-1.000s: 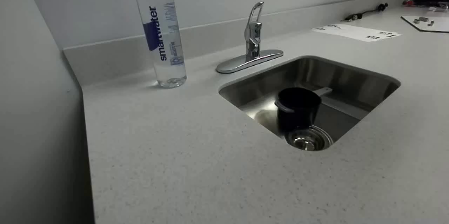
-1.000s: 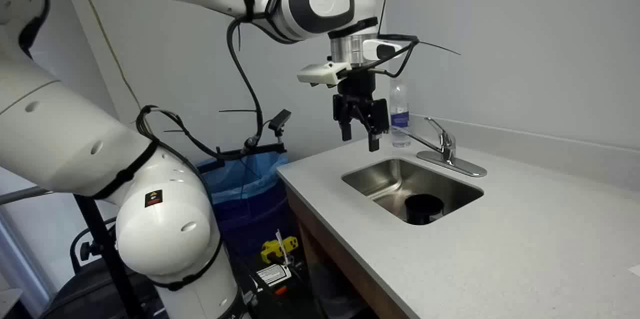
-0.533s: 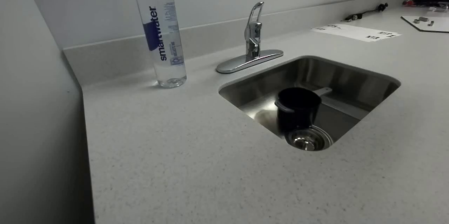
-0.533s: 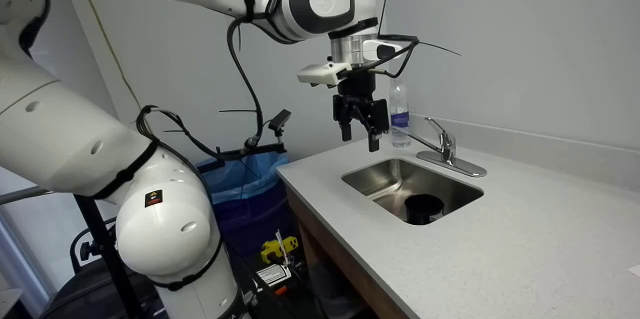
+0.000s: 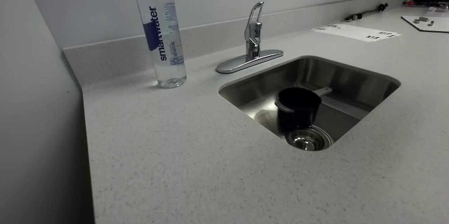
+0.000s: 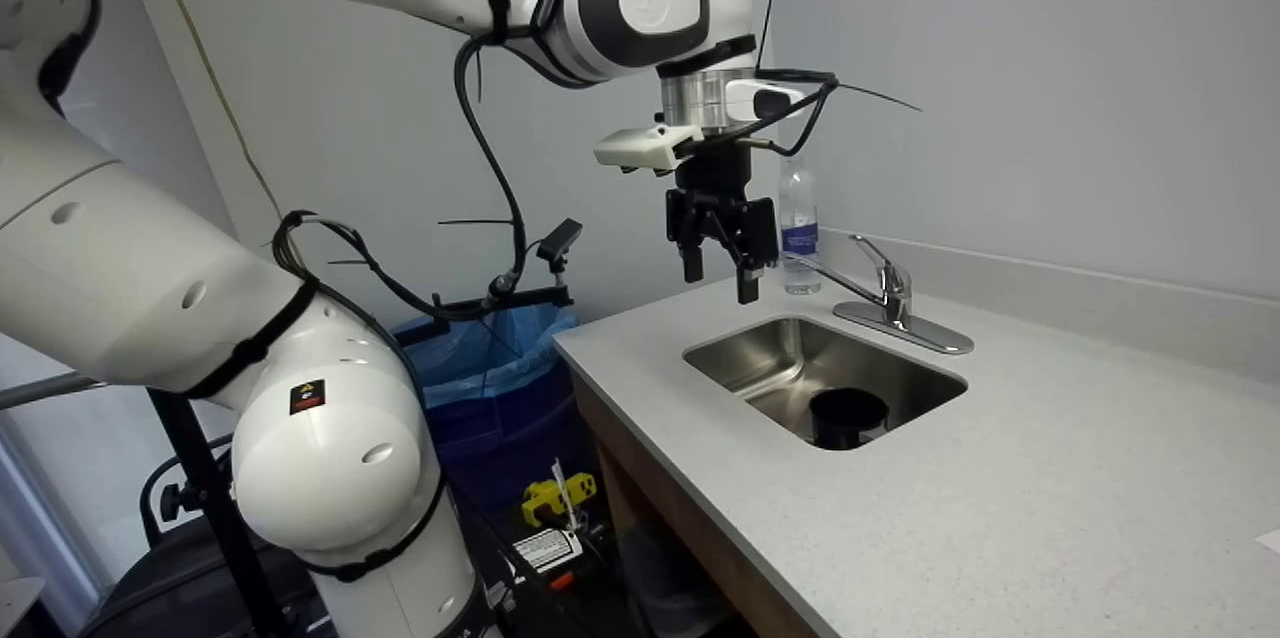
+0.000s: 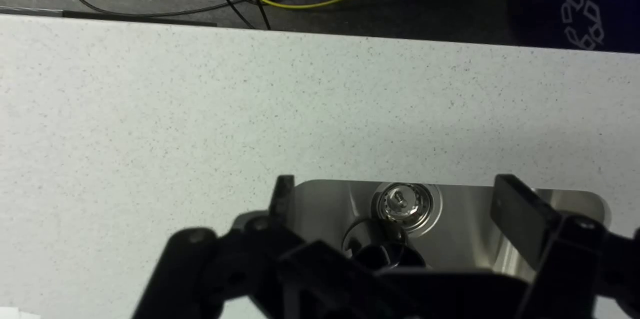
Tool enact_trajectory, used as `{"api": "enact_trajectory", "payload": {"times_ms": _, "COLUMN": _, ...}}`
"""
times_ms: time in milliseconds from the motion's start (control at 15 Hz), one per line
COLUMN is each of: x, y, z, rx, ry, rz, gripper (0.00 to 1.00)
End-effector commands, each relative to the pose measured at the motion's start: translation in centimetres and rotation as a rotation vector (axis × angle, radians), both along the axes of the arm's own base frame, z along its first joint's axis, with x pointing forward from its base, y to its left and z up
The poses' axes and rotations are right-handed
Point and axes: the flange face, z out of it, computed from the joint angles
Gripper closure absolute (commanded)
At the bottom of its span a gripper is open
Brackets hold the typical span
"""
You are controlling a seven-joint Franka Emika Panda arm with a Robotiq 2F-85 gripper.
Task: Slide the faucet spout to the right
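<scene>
The long, thin, gently arched chrome faucet spout (image 6: 838,279) reaches out from a short upright chrome faucet body (image 6: 897,294) at the back of the rectangular stainless-steel sink (image 6: 872,358). Its long axis slants slightly upward, aimed toward the end of the pale speckled counter (image 6: 1060,478) where a tall clear water bottle with a blue label (image 6: 800,240) stands. The black two-fingered claw (image 6: 720,284) hangs pointing down; from it the spout lies toward the back of the counter and, I judge, lower. In the wrist view its fingers (image 7: 520,219) are spread wide with nothing held between them, and the spout does not show there. In an exterior view the spout's free end meets the claw's outline, so I can't tell exactly where it stops; seen from the bottle's end, the faucet body has no claw near it, so I take the two to be apart.

Sliding it right probably means away from the bottle, for someone facing the sink. The claw would then have to come down on the bottle's side of the spout and push it across. The bottle is the likeliest nuisance, though it stands apart from the flat chrome base plate (image 5: 247,62). A push too close in could knock the slim chrome lever handle (image 6: 871,249). A round black pot (image 5: 298,111) sits down in the sink, too low, I'd say, to interfere.
</scene>
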Motion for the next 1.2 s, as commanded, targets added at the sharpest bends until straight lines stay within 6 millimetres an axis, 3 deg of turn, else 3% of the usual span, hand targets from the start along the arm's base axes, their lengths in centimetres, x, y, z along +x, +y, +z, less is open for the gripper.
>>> {"api": "enact_trajectory", "payload": {"times_ms": 0, "x": 0.0, "y": 0.0, "z": 0.1, "rx": 0.0, "ry": 0.001, "rz": 0.0, "gripper": 0.0}}
{"api": "enact_trajectory", "payload": {"times_ms": 1000, "x": 0.0, "y": 0.0, "z": 0.1, "rx": 0.0, "ry": 0.001, "rz": 0.0, "gripper": 0.0}}
{"api": "enact_trajectory", "payload": {"times_ms": 1133, "x": 1.1, "y": 0.0, "z": 0.2, "rx": 0.002, "ry": 0.003, "rz": 0.007, "gripper": 0.0}}
